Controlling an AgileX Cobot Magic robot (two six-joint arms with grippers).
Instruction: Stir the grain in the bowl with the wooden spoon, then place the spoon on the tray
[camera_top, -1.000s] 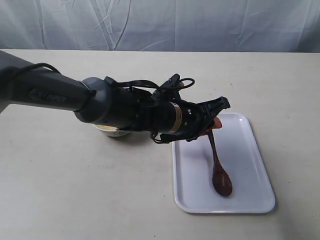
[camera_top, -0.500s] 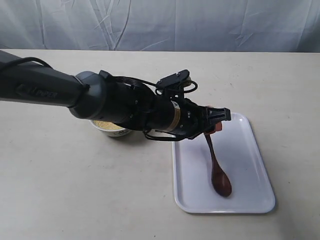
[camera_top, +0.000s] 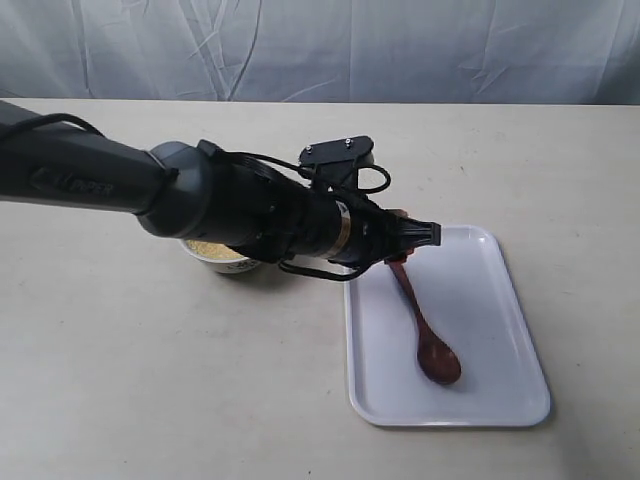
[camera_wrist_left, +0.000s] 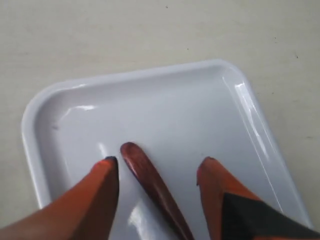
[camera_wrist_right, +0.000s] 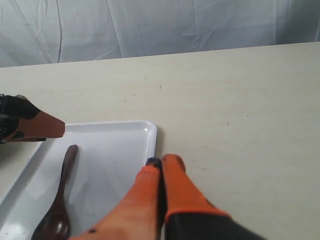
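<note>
The dark reddish-brown wooden spoon (camera_top: 420, 322) lies flat on the white tray (camera_top: 515, 330), its oval bowl toward the tray's near end. My left gripper (camera_top: 412, 245) hovers over the handle end at the tray's far left corner. In the left wrist view it (camera_wrist_left: 159, 161) is open, the handle tip (camera_wrist_left: 134, 154) lying loose between the orange fingers without touching either. The small white bowl (camera_top: 228, 262) with yellow grain (camera_top: 208, 249) sits left of the tray, mostly hidden under the left arm. My right gripper (camera_wrist_right: 163, 160) is shut and empty, raised away from the tray.
The beige table (camera_top: 150, 380) spreads around the tray, with a grey-white cloth backdrop (camera_top: 400, 50) behind it. The left arm's black body (camera_top: 250, 215) reaches across above the bowl. In the right wrist view the spoon (camera_wrist_right: 62, 195) and one left fingertip (camera_wrist_right: 42, 125) show.
The spoon hung tilted from the left gripper, bowl end on the tray. The jaws have opened, the spoon now lies flat, and the gripper has drawn back a little to the left.
</note>
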